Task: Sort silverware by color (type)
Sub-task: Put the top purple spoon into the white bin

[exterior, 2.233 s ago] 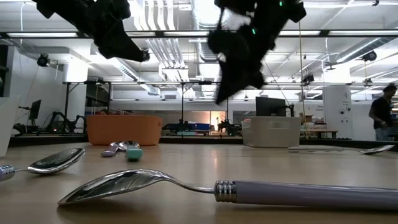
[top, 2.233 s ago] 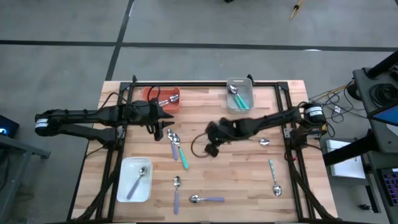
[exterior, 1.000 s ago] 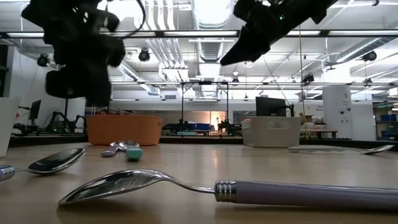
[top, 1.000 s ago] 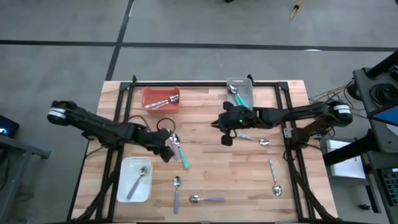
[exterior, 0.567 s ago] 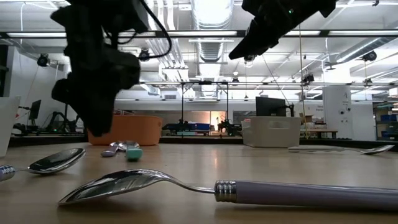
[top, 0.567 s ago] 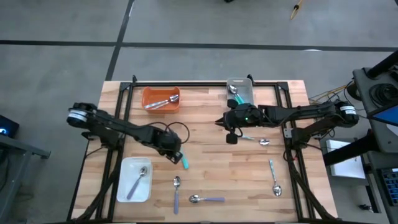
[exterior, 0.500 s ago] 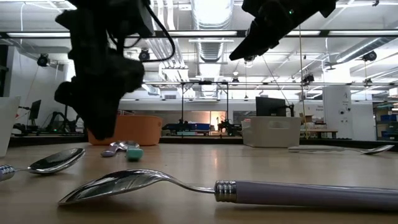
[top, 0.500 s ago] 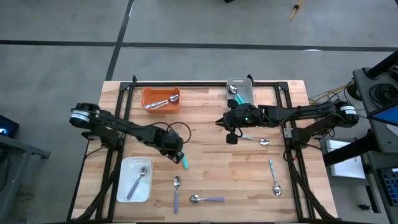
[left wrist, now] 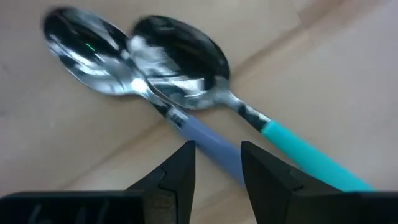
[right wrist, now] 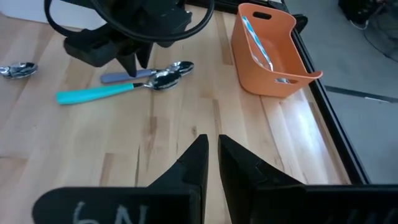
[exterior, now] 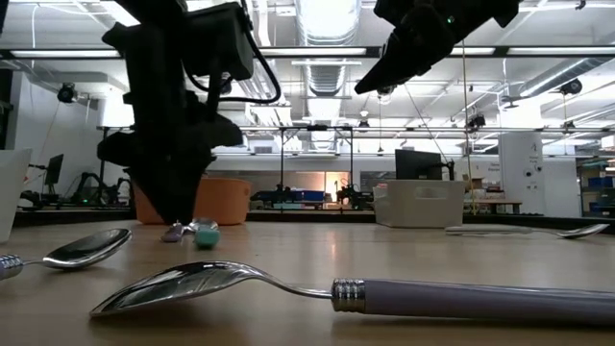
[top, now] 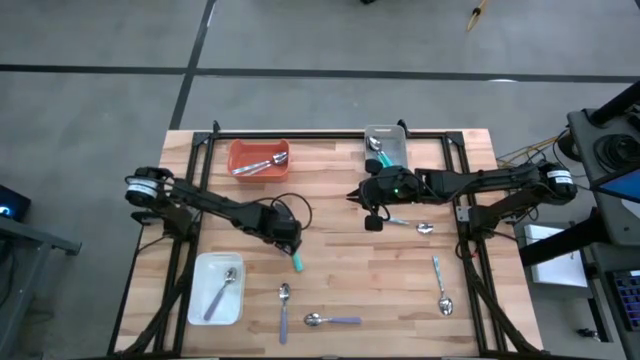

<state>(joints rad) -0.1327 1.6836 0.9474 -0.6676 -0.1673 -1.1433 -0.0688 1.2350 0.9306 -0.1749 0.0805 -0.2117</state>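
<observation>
Two spoons lie crossed on the table centre: a pale-blue-handled spoon (left wrist: 205, 140) and a teal-handled spoon (left wrist: 298, 149), whose bowls touch. My left gripper (left wrist: 216, 165) is open and low over them, one finger on either side of the pale blue handle; whether they touch it I cannot tell. From above, the left gripper (top: 288, 238) hides both bowls, and only the teal handle end (top: 296, 262) shows. My right gripper (top: 372, 207) hangs shut and empty above the table near the grey tray (top: 385, 148).
The orange tray (top: 260, 158) holds pale blue spoons, the grey tray holds teal ones, and the white tray (top: 200, 300) holds a lavender one. Loose spoons (top: 420, 227) lie near the table's front (top: 284, 310), (top: 335, 320), at the right (top: 440, 285) and under the right arm.
My left gripper has travelled toward the table's front and come down, from high above the table to just over the crossed pair of spoons. The right gripper has risen and shifted toward the grey tray. No spoon has moved.
</observation>
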